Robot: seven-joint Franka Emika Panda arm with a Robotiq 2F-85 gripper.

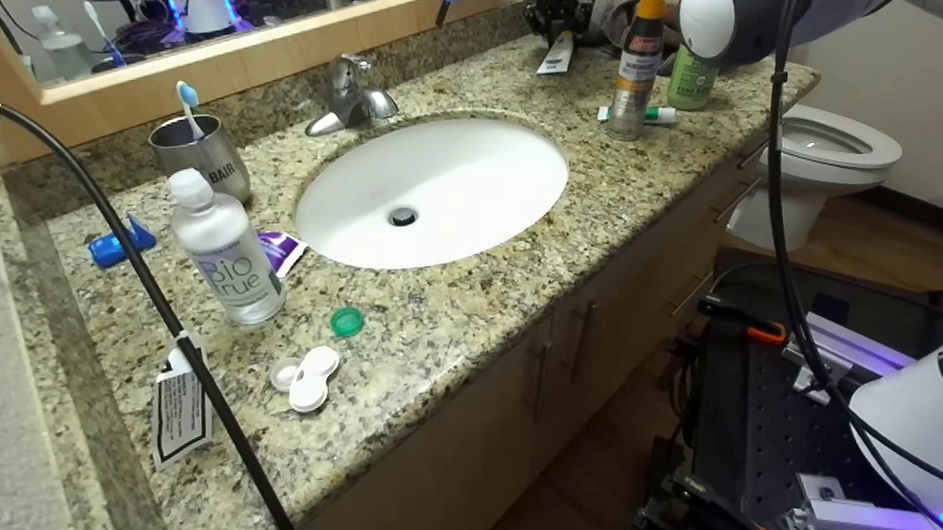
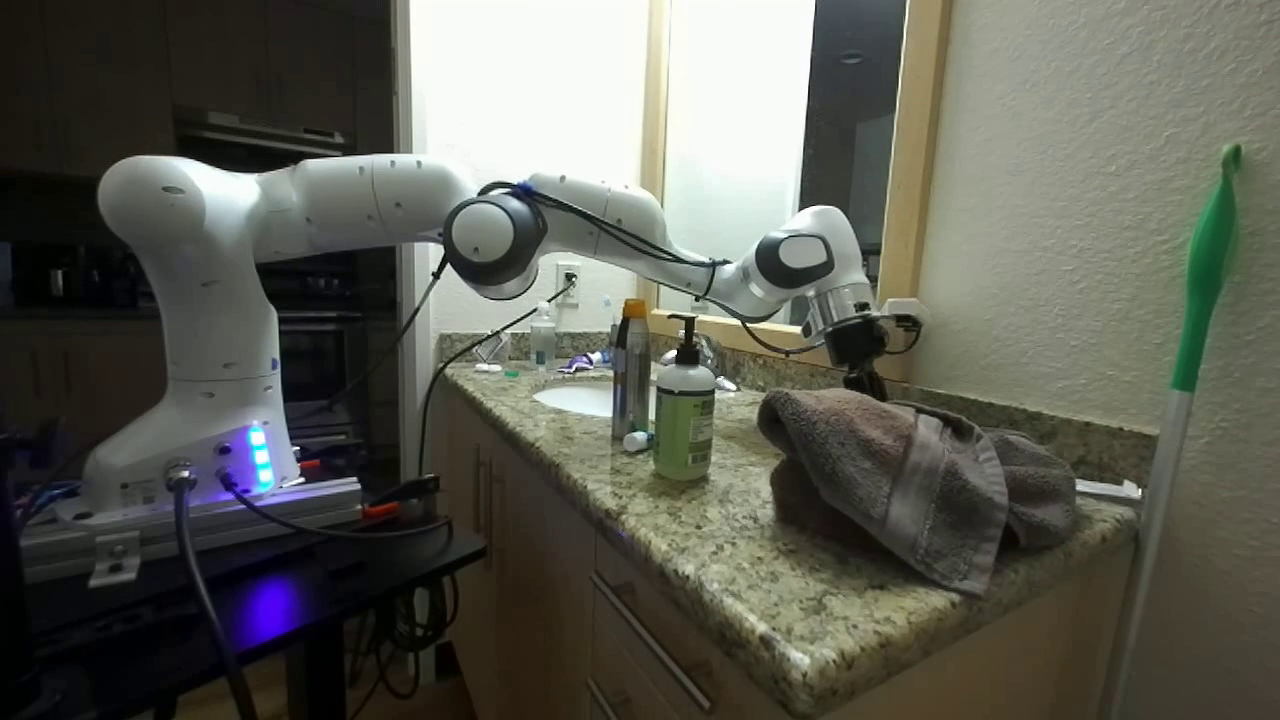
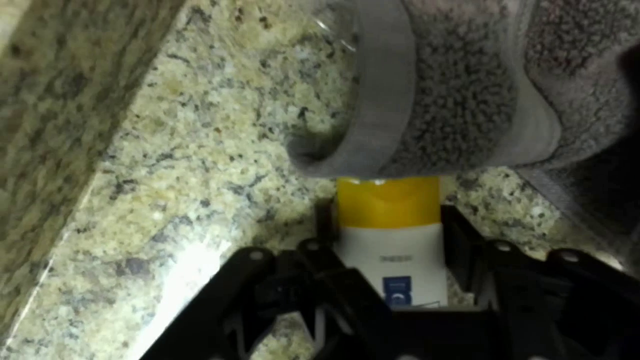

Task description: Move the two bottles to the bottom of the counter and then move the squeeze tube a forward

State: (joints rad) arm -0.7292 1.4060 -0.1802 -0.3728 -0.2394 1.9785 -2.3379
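Observation:
The white squeeze tube (image 3: pixel 392 260) with a yellow cap lies on the granite counter (image 3: pixel 210 175). Its printed end also shows in an exterior view (image 1: pixel 558 54), below the gripper. My gripper (image 3: pixel 387 220) is opening, with one finger on either side of the tube, near its cap; it points down at the back of the counter (image 1: pixel 562 18). The slim dark bottle with an orange cap stands upright in both exterior views (image 1: pixel 635 71) (image 2: pixel 631 370). The green-labelled bottle with a black pump stands beside it (image 2: pixel 685 425), partly hidden by the arm in an exterior view (image 1: pixel 690 79).
A grey towel (image 2: pixel 890 470) lies bunched beside the gripper and overhangs the tube's cap in the wrist view (image 3: pixel 460 90). A small toothpaste tube (image 1: pixel 661 115) lies behind the dark bottle. The sink (image 1: pixel 463 172), faucet (image 1: pixel 350 96), steel cup (image 1: pixel 210 160) and clear bottle (image 1: pixel 227 252) are farther along.

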